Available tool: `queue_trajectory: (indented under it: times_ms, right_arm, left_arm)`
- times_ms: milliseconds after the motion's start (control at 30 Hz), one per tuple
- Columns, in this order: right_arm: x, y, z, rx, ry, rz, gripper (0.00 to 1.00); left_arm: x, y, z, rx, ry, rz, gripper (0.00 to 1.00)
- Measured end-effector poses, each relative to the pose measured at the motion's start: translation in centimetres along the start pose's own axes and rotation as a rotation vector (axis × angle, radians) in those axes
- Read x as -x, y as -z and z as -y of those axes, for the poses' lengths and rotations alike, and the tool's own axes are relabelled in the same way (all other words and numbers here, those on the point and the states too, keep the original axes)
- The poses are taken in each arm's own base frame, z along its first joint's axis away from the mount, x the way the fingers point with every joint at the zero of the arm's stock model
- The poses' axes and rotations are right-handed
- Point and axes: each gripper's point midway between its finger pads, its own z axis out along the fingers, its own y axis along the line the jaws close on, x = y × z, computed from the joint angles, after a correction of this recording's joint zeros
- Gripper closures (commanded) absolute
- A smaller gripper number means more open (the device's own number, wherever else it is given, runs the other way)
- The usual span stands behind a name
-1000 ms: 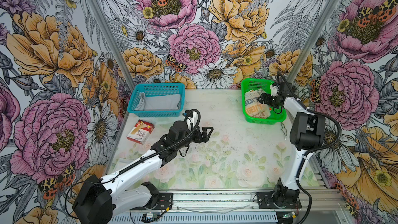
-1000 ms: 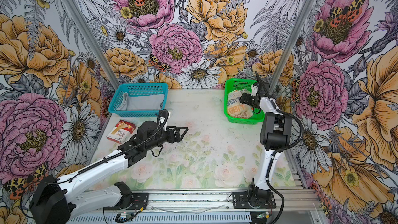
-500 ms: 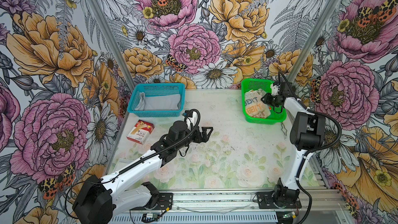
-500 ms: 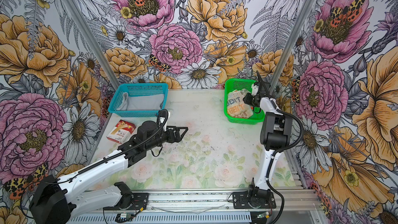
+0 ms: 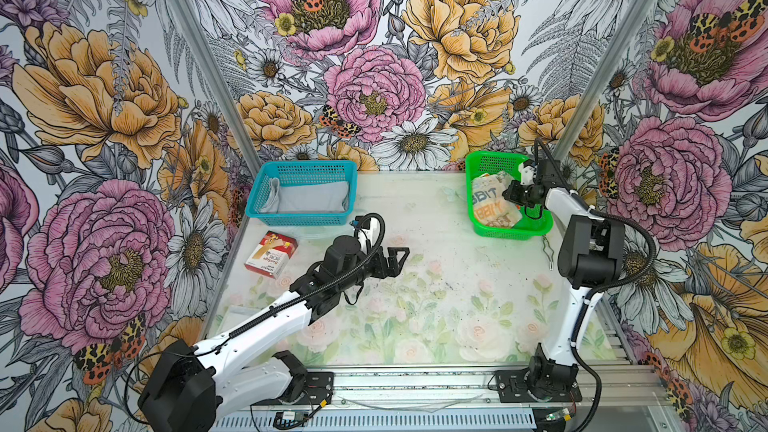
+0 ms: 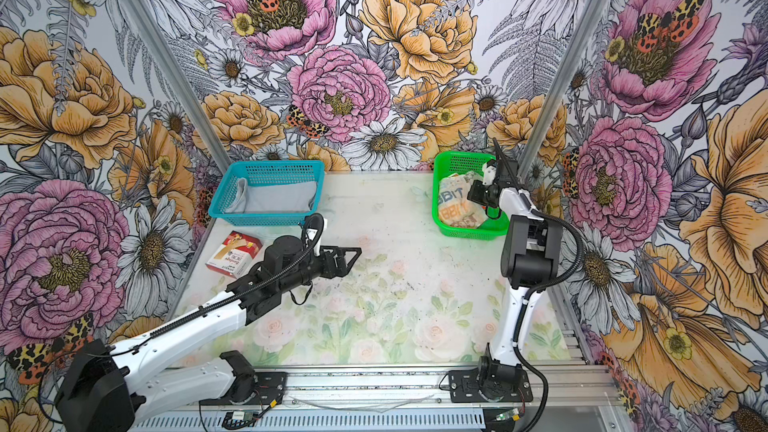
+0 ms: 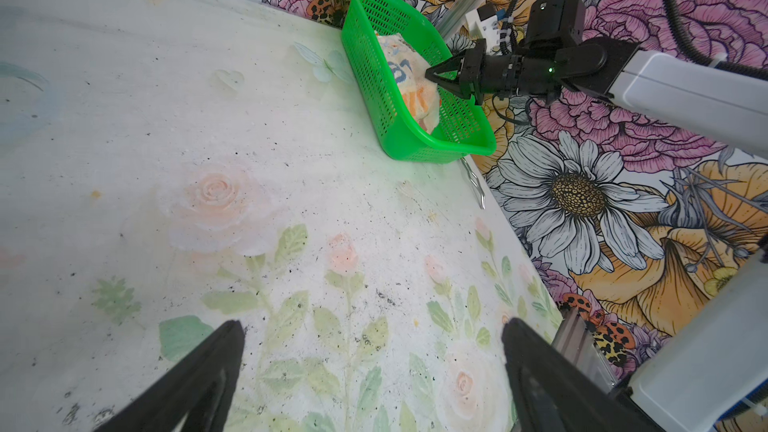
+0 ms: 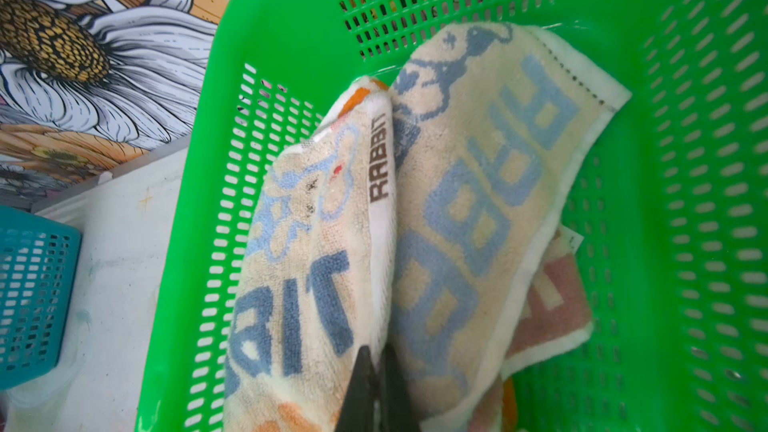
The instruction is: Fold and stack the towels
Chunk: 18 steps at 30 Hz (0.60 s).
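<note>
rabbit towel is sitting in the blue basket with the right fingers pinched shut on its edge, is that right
The basket is wrong. The rabbit towel sits in the green basket, not the blue basket, as the right wrist view shows. The right fingers are pinched shut on its edge, as you said.

Bright, even light; soft shadows.
</note>
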Motion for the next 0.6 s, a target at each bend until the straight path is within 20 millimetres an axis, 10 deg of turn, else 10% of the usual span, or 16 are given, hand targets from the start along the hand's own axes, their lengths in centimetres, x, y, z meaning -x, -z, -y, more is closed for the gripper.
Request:
queue_trajectory:
  times_ms: [333,600]
  right_arm:
    - [3.4,2.7,-5.7,0.108,0.052,0.064,1.0]
    - [10.5,13.5,-25.2,0.466,0.316,0.294,1.0]
  left_arm:
    - [0.4,0.4,-0.7,0.019,-0.001,0.015,0.02]
    - [1.6,1.9,-0.8,0.064,-0.084,0.036,0.02]
